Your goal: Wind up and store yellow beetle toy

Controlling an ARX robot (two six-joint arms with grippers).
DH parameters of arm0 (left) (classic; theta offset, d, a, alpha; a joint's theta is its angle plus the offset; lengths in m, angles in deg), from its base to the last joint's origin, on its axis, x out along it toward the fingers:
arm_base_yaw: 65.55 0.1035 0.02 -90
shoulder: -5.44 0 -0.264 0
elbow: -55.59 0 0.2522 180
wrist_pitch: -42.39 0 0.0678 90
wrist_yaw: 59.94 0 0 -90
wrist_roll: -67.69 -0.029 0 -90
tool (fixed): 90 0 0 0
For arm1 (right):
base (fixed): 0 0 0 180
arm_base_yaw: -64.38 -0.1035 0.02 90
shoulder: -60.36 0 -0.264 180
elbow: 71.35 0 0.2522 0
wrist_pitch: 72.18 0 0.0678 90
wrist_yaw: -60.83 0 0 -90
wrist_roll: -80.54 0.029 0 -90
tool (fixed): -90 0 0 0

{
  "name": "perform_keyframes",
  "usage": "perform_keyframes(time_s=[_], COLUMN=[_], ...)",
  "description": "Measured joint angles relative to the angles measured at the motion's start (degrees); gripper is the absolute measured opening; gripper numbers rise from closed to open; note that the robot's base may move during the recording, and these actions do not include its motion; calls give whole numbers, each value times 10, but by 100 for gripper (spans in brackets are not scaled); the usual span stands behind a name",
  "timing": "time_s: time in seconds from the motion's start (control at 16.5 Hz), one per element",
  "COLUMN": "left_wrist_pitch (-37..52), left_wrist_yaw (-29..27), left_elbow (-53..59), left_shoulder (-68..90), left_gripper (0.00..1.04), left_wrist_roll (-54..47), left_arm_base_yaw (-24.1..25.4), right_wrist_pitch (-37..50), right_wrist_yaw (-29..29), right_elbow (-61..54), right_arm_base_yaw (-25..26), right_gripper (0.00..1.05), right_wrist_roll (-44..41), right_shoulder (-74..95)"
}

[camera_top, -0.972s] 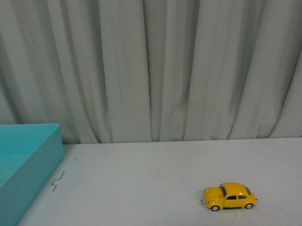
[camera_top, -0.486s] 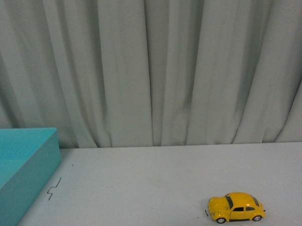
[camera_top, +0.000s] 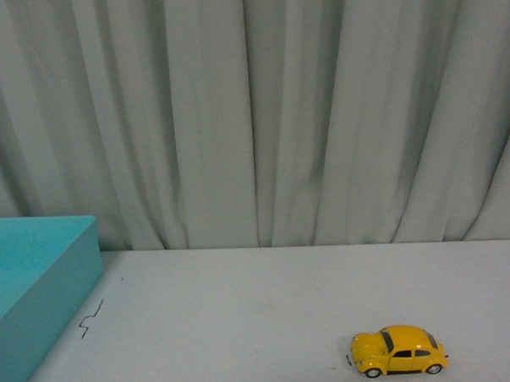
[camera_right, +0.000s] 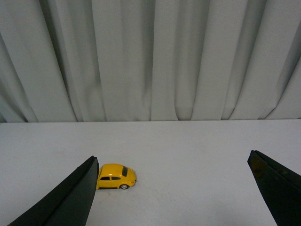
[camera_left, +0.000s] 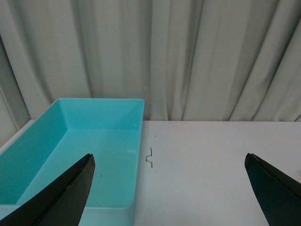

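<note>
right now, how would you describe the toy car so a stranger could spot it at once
A white table stands before a grey curtain, with a teal box at its left edge. Far from the box, on the near right, sits the toy car: small, rounded, the only yellow thing there.

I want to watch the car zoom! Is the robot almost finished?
Not yet. Nothing looks done: the yellow beetle toy stands on the table, untouched, apart from the blue box. In hand: nothing, the left pincer and right pincer are both open and empty. Left: grab, wind, store.
</note>
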Motion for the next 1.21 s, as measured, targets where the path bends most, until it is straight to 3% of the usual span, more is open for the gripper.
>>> perform_keyframes(time_s=[0.24,0.3,0.36,0.43,0.49,0.55,0.61,0.73,0.97,1.09,1.21], left_wrist_pitch=[0,0,0,0,0,0,0,0,0,0,0], left_wrist_yaw=[0,0,1,0,0,0,0,0,0,0,0], left_elbow=[0,0,0,0,0,0,0,0,0,0,0], left_shoulder=[0,0,0,0,0,0,0,0,0,0,0], left_gripper=[98,98,98,98,98,98,98,98,98,98,98], left_wrist_roll=[0,0,0,0,0,0,0,0,0,0,0], left_arm_base_yaw=[0,0,0,0,0,0,0,0,0,0,0], right_wrist_pitch=[0,-26,-23,70,172,296,372,484,484,447,327], right_wrist_yaw=[0,-33,-149,-243,-308,-333,-333,-314,-333,-409,-492], right_elbow=[0,7,22,33,47,88,130,234,416,509,581], right_arm_base_yaw=[0,12,82,175,234,282,298,274,145,92,58], right_gripper=[98,98,98,98,98,98,98,98,98,98,98], right_wrist_roll=[0,13,47,68,68,61,54,35,-13,-77,-189], right_shoulder=[0,7,84,214,328,470,570,782,980,1048,1102])
